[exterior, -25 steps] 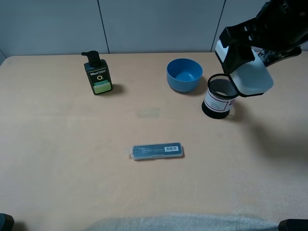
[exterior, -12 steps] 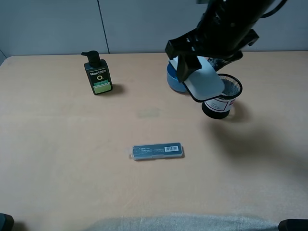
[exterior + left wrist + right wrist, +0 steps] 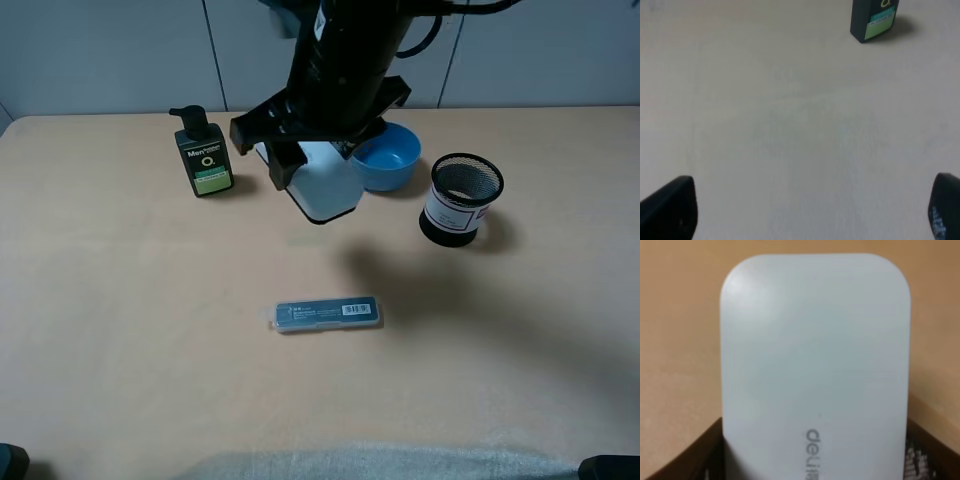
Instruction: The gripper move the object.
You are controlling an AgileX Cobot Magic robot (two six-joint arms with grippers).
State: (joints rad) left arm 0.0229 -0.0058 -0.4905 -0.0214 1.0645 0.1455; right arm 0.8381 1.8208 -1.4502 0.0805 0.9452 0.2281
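My right gripper point(image 3: 300, 160) reaches across the middle and is shut on the white rounded-rectangle case point(image 3: 326, 188), holding it in the air above the table between the bottle and the blue bowl. The case point(image 3: 815, 370) fills the right wrist view, with the table far below it. My left gripper point(image 3: 810, 210) is open and empty, high over bare table, its two black fingertips point(image 3: 670, 207) wide apart; it is out of the exterior high view.
A dark green pump bottle point(image 3: 204, 155) stands at the back left, also in the left wrist view point(image 3: 874, 19). A blue bowl point(image 3: 388, 155) and a black mesh cup point(image 3: 460, 198) stand at the back right. A slim dark grey barcode-labelled case point(image 3: 328, 314) lies mid-table.
My right arm has swung left with the white case, from above the mesh cup, past the bowl, to near the bottle. Nothing else moved.
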